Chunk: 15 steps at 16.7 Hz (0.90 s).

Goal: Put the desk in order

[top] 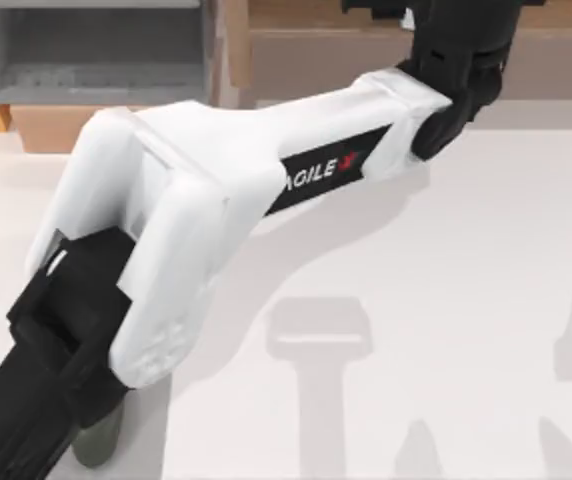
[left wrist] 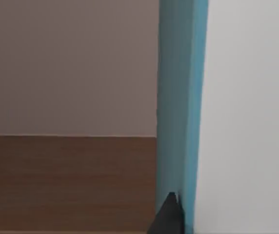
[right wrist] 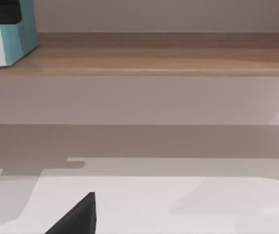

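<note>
The desk (top: 446,250) is a broad white tabletop backed by a light-brown wooden shelf unit (top: 366,60). My left arm stretches from the near left across to the far shelf, where its black left gripper (top: 436,15) ends. In the left wrist view an upright teal-and-white book (left wrist: 181,97) stands on the wooden shelf floor, with a dark fingertip (left wrist: 169,217) against its teal spine. The right wrist view shows the same book (right wrist: 12,34) standing on the shelf with the black left gripper (right wrist: 3,10) clamped on its lower part. A dark part of my right gripper (right wrist: 76,217) hangs low over the desk.
An open grey compartment (top: 96,50) sits at the back left. A grey-green rounded object (top: 96,440) stands half hidden under the left arm at the near left. Arm shadows fall across the middle and right of the tabletop.
</note>
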{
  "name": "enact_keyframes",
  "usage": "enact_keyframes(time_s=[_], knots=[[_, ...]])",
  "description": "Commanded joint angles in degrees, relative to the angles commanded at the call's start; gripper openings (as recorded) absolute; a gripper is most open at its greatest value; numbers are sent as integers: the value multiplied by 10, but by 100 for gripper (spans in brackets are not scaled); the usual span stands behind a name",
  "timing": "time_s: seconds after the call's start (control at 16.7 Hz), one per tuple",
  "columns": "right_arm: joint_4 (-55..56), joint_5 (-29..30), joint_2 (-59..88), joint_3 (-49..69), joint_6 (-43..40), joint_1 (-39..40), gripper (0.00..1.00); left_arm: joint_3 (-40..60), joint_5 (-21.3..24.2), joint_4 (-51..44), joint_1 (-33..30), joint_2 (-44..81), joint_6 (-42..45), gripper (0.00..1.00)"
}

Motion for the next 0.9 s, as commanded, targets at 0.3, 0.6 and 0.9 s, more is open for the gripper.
enact_keyframes(time_s=[0.3, 0.6, 0.9], knots=[[0, 0, 0, 0, 0, 0, 100, -2, -1, 1, -3, -3, 1, 0], [0, 0, 0, 0, 0, 0, 100, -82, -17, 24, -19, -54, 3, 0], [0, 0, 0, 0, 0, 0, 100, -128, -31, 43, -32, -88, 4, 0]])
